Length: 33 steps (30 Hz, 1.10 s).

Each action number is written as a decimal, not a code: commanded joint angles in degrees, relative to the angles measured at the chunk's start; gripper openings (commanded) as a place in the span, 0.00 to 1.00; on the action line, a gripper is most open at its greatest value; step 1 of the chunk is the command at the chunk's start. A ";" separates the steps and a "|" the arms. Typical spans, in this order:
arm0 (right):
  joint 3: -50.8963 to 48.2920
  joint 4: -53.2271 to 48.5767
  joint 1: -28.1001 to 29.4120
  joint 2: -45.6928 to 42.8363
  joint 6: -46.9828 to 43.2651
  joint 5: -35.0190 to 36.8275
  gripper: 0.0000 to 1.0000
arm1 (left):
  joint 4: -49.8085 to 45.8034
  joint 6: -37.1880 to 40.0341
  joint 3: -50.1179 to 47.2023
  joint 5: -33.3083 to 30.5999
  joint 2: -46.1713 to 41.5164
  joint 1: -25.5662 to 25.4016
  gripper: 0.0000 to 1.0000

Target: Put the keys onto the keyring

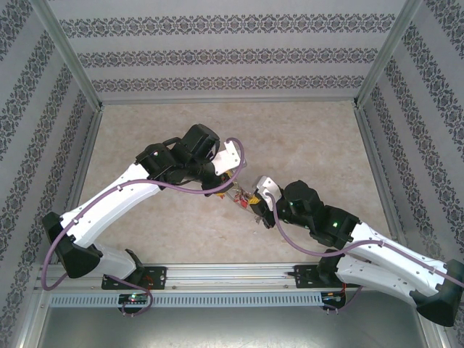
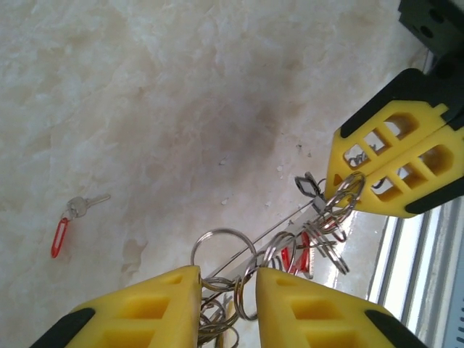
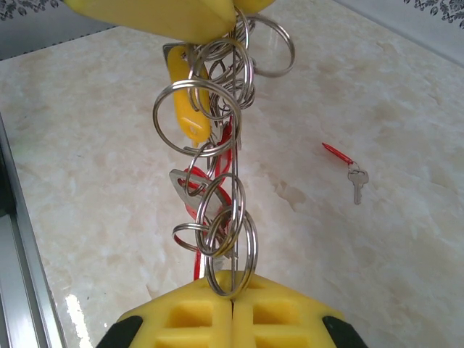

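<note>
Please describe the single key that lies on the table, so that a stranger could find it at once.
Look at the pale marble-patterned table. On it, apart from the crowded keyring held above, lies one small silver key. It alone lies loose, with a red tag.

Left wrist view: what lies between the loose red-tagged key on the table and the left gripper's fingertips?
Bare tabletop. In the left wrist view nothing sits between the loose red-tagged key and the left gripper, which straddles the keyring.
</note>
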 commanded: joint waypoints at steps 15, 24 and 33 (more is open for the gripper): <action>1.22 3.86 -0.04 -0.78 -1.21 1.19 0.00 | -1.12 1.05 0.57 6.50 -0.27 -0.18 0.17; 1.22 3.97 -0.10 -0.83 -1.30 1.43 0.00 | -1.31 0.88 0.36 7.12 -0.84 -0.54 0.11; 1.14 4.09 -0.07 -0.66 -1.36 1.68 0.00 | -2.21 0.36 0.36 8.54 -0.55 -1.11 0.07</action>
